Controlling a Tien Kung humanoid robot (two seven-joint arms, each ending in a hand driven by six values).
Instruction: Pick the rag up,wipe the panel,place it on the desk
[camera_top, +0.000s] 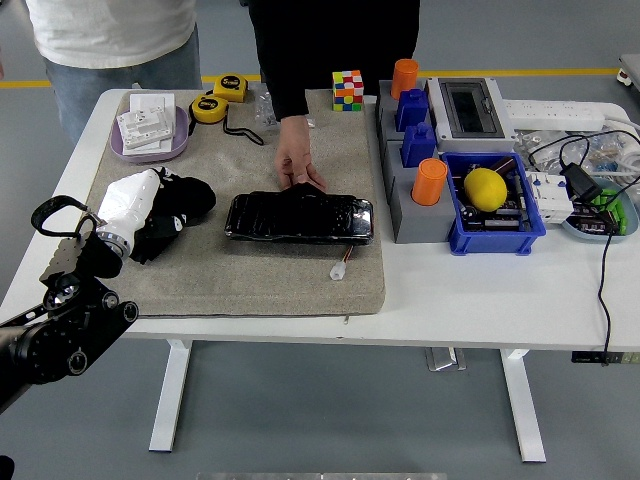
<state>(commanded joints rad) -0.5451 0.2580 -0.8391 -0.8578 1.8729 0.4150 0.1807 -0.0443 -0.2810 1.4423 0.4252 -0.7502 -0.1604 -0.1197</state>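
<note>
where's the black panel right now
In the head view the black panel lies mid-mat on the grey mat, just right of the rag, with a person's hand resting on its far edge.

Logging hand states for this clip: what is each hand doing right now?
Left hand: closed on the rag.
Right hand: not in view.
Person's hand: resting on the panel.

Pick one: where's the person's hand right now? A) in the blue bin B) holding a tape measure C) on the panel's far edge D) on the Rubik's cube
C: the person's hand rests on the far edge of the black panel on the mat, clear of everything else.
</note>
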